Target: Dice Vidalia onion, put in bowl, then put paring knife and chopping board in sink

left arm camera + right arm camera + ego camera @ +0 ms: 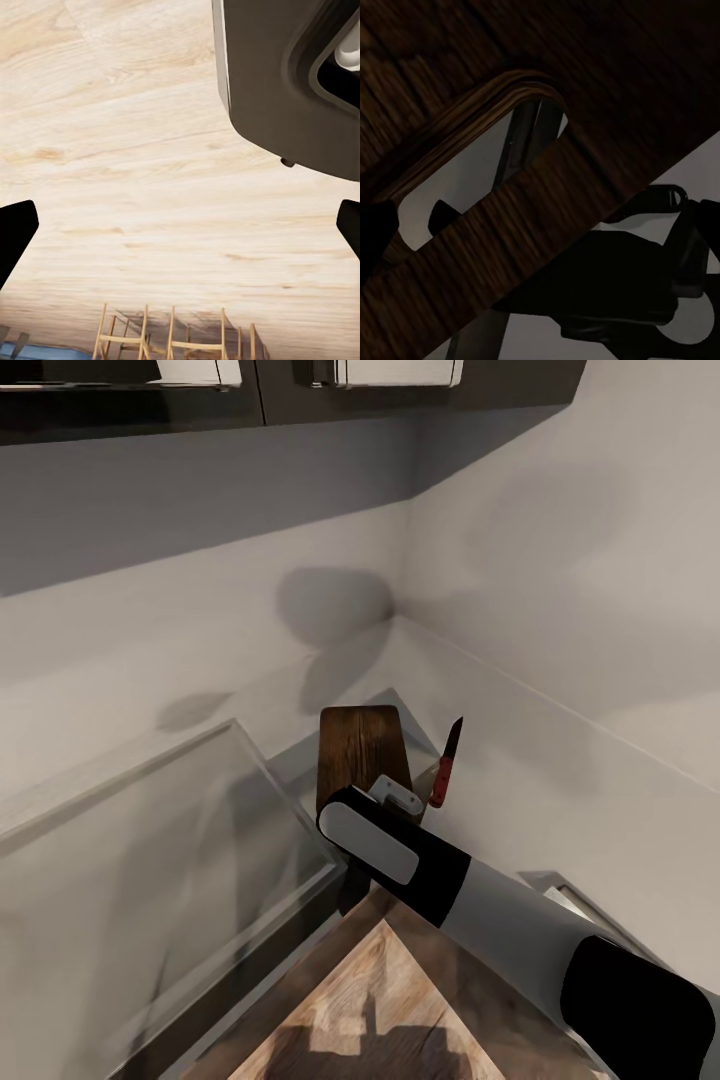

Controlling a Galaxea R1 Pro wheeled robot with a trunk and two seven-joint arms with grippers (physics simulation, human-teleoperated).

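Head view is showing one grey countertop (560, 760), one steel sink (150, 840) and one brown wooden chopping board (362, 745) standing tilted at the basin's corner. Right gripper (395, 800) is sitting at the board's near end; whether it is clamping cannot be told. Board is judged stiff and fairly light, best taken by its handle slot (472, 169). One red-handled paring knife (446, 765) is lying just beside it. Left gripper (180, 225) is hanging apart over floor.

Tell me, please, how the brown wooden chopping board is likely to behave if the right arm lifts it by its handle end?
The brown wooden chopping board looks like a rigid slab, so it probably won't flex. Held near its slot-shaped handle hole, its far end may swing down. The small red-handled paring knife seems to lie just beside it, so a swing might knock it.
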